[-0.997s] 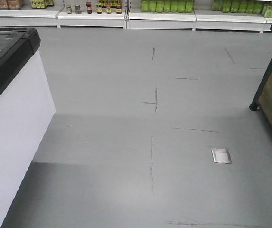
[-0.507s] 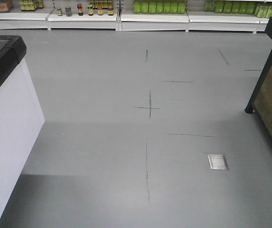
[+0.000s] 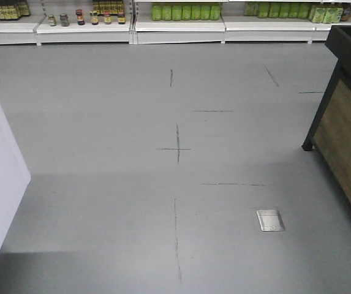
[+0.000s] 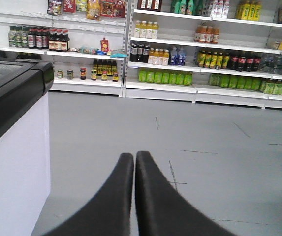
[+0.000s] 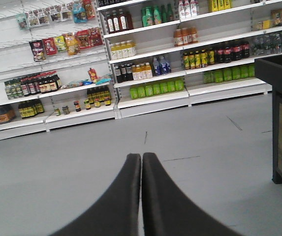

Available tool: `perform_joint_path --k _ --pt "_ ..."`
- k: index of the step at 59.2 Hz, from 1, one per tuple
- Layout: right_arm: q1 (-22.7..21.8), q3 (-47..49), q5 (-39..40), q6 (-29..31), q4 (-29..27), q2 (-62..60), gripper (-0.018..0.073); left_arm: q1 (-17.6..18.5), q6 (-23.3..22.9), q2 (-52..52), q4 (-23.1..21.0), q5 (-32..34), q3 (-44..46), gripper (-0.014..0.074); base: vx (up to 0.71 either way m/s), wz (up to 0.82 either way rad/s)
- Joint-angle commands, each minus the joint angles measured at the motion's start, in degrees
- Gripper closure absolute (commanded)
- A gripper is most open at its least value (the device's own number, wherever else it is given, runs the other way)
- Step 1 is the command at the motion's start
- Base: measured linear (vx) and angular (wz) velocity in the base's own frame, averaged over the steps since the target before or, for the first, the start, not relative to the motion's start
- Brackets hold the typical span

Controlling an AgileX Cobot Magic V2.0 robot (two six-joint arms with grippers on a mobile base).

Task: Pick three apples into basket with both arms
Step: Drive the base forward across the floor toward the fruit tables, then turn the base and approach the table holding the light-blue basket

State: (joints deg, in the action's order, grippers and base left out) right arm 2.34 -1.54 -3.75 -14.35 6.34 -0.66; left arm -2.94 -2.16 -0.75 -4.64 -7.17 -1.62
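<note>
Left claw (image 4: 134,156) pressed fully closed and empty, right claw (image 5: 141,157) likewise closed and empty, grey floor (image 3: 101,122) ahead, stocked shelves (image 4: 180,73) beyond, white cabinet (image 4: 13,157) at left

Supermkt: long shelves (image 5: 153,103) w/ bottled drinks (image 5: 155,88), jars (image 5: 77,105), hanging snack pkts (image 5: 62,43); chest freezer (image 4: 13,93).

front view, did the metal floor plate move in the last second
No. The metal floor plate keeps its place right of the long floor line; both slid left in the frame together, so the view shifted.
</note>
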Motion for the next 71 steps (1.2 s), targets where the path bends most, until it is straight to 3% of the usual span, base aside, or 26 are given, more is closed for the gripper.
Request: perform_joint_path --k 1,71 --pt "-0.32 -0.81 4.07 0.21 0.7 -0.67 0.0568 0.44 -0.22 -0.75 -0.55 4.25 1.45 0.0602 0.23 -0.19" --pt "-0.32 -0.81 4.07 0.21 0.7 -0.67 0.0568 0.44 -0.22 -0.75 -0.55 4.25 1.45 0.0602 0.22 -0.36"
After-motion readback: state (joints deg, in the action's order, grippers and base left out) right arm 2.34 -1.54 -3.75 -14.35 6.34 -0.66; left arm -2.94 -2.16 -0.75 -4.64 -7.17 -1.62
